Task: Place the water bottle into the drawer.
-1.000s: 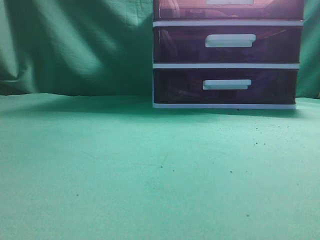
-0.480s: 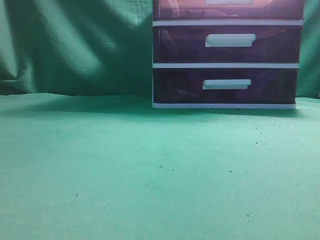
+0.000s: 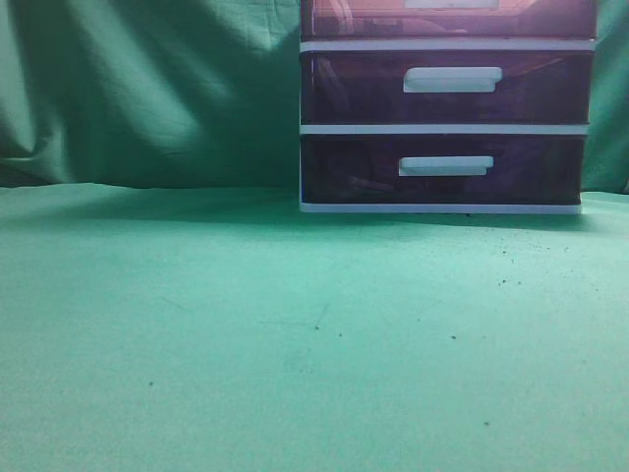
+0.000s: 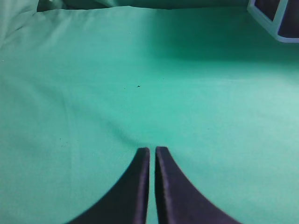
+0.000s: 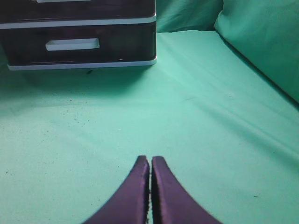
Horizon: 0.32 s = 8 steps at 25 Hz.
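The white-framed cabinet (image 3: 447, 129) stands at the back right of the exterior view. Only the bottom strip of the drawer (image 3: 373, 18), the uppermost one, shows at the top edge; it looks closed. The water bottle is not in any view. My left gripper (image 4: 153, 150) is shut and empty over bare green cloth, with a corner of the cabinet (image 4: 275, 21) far off at the upper right. My right gripper (image 5: 150, 159) is shut and empty over the cloth, well in front of the cabinet (image 5: 79, 42). Neither gripper shows in the exterior view.
The two lower drawers, middle (image 3: 344, 88) and bottom (image 3: 344, 169), are closed, with white handles. Green cloth (image 3: 246, 334) covers the table and hangs as a backdrop. A raised fold of cloth (image 5: 261, 42) lies to the right in the right wrist view.
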Tool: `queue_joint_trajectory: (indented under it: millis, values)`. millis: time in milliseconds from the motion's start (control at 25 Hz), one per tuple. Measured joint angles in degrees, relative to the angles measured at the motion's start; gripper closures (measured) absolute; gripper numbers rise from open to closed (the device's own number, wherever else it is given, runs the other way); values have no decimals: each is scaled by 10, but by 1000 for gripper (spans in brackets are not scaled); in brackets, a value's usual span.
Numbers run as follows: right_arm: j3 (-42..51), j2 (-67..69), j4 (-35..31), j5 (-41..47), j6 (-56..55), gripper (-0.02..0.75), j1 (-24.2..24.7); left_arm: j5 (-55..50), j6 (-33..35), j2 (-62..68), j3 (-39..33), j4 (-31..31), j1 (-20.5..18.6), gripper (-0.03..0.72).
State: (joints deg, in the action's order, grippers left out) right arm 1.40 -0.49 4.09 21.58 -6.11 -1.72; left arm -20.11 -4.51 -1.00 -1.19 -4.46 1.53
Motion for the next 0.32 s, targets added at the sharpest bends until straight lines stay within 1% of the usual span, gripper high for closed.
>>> queue_joint_trajectory:
  millis: [320]
  values:
    - [0,0,0,0,0,738,0,0,0,0,0,-1,0,688]
